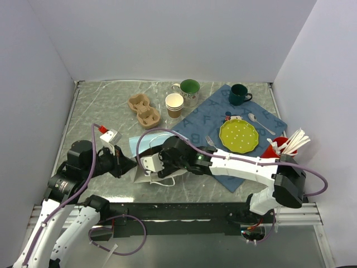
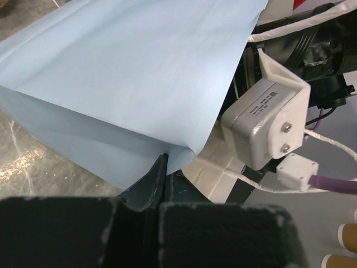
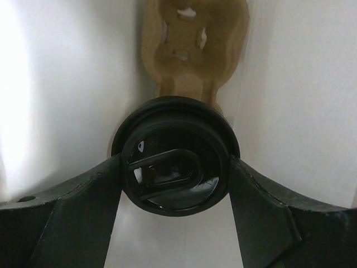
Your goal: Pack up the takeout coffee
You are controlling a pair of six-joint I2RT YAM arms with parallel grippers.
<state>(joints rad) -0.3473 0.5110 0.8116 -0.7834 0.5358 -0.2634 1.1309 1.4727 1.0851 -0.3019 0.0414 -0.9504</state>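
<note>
The takeout coffee (image 3: 174, 184) shows only its round black lid in the right wrist view, and my right gripper (image 3: 175, 163) is shut on it, one finger pressed against each side. White walls of the light blue paper bag (image 1: 140, 146) surround it. The bag stands upright near the table's front. My left gripper (image 2: 163, 160) is shut on the bag's edge (image 2: 184, 146), its fingers pinched together on the blue paper. In the top view my right gripper's fingers and the cup are hidden by the bag and the wrist.
A tan pulp cup carrier (image 1: 144, 110) lies behind the bag, next to a stack of lidless paper cups (image 1: 174, 104) and a green mug (image 1: 189, 89). A blue mat (image 1: 209, 120) at right carries a green plate (image 1: 239, 135), a dark mug (image 1: 239, 94) and cutlery.
</note>
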